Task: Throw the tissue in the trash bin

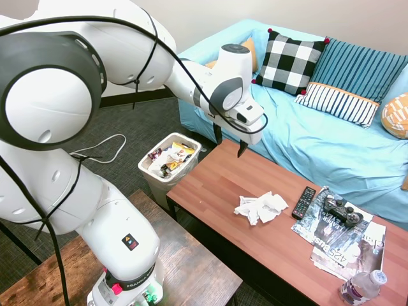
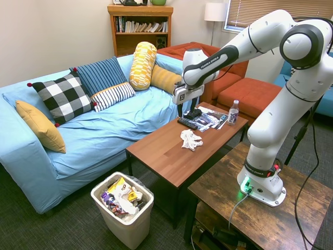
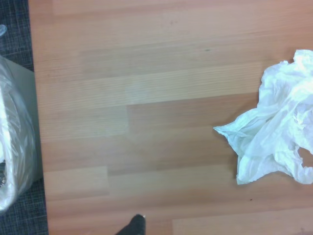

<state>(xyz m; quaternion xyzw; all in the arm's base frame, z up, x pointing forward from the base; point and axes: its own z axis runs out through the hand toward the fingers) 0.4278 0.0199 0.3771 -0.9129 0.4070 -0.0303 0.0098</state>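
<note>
Above the coffee table (image 1: 210, 185), my gripper (image 1: 229, 145) hangs wide, empty; I should shift over the tissue (image 1: 260, 207), descend centered, pinch the bulk.

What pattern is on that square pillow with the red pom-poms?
Black and white checks on the pillow; clearest in the second exterior view.

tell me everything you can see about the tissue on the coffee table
The white, crumpled wad of thin soft paper lies loose on the reddish-brown wooden coffee table, near its middle. It is irregular, with folds, ragged edges and a small hole showing in the wrist view. It rests on the tabletop alone, close to the black remote but apart from it. The open black-fingered gripper hangs above the table, off to the side, not touching it.
</note>
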